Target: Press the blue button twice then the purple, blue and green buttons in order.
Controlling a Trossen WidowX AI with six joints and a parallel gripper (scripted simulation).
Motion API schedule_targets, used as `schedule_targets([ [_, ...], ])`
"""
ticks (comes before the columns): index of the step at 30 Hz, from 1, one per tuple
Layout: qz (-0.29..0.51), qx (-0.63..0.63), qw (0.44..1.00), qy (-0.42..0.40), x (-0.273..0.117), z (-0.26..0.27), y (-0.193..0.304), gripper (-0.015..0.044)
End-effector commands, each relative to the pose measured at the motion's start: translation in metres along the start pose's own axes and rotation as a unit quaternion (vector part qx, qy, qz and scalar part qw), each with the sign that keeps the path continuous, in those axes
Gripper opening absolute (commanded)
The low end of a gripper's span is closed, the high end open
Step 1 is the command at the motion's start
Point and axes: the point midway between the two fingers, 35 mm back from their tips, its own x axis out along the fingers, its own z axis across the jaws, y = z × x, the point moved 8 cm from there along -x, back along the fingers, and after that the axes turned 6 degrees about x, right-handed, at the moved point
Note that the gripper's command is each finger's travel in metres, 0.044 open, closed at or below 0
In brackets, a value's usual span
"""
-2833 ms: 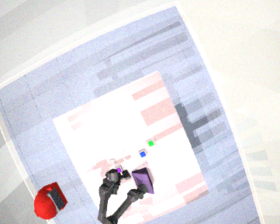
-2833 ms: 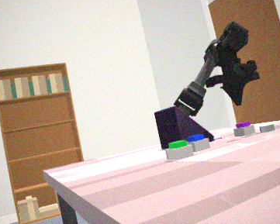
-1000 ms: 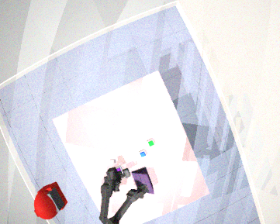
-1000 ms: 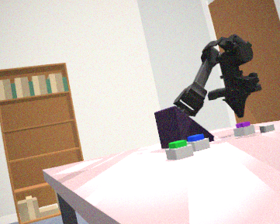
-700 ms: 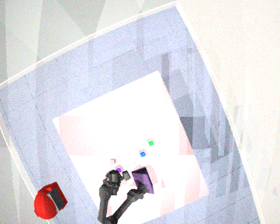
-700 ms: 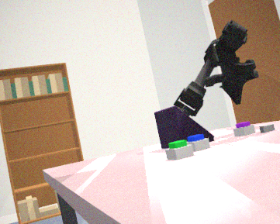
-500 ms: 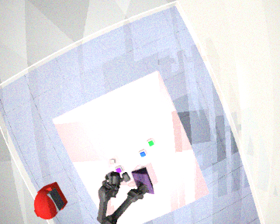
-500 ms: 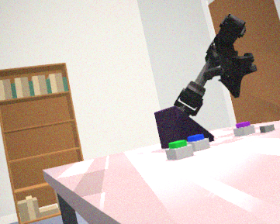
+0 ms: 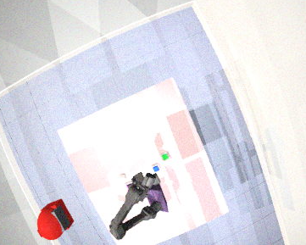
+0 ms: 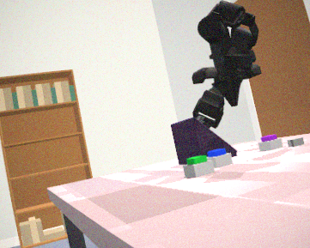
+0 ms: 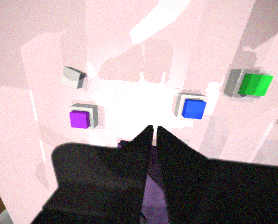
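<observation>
The blue button sits on a grey base, beside the green button. The purple button stands apart from them, on the left in the wrist view; the arm mostly hides it in the top view. All three caps stand up from their bases. My gripper is shut and holds nothing. Its tips point down, high above the table, and touch no button. In the wrist view they lie between the purple and blue buttons, nearer the blue one.
A small grey block lies near the purple button. A dark purple wedge-shaped thing stands near the arm, behind the blue and green buttons in the exterior view. A red object is off the table.
</observation>
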Motion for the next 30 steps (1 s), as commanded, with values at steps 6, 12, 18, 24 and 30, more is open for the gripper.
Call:
schedule_targets([
  [6, 0.006, 0.000, 1.000, -0.008, 0.011, -0.082, -0.004, 0.0020],
  [12, 0.006, 0.000, 1.000, -0.008, 0.022, -0.083, -0.005, 0.0020],
  [18, 0.006, 0.000, 1.000, -0.009, 0.073, -0.081, -0.004, 0.0020],
  [24, 0.006, 0.000, 1.000, -0.009, 0.076, -0.081, -0.004, 0.0020],
  [30, 0.005, 0.000, 1.000, -0.009, 0.086, -0.081, -0.004, 0.0020],
])
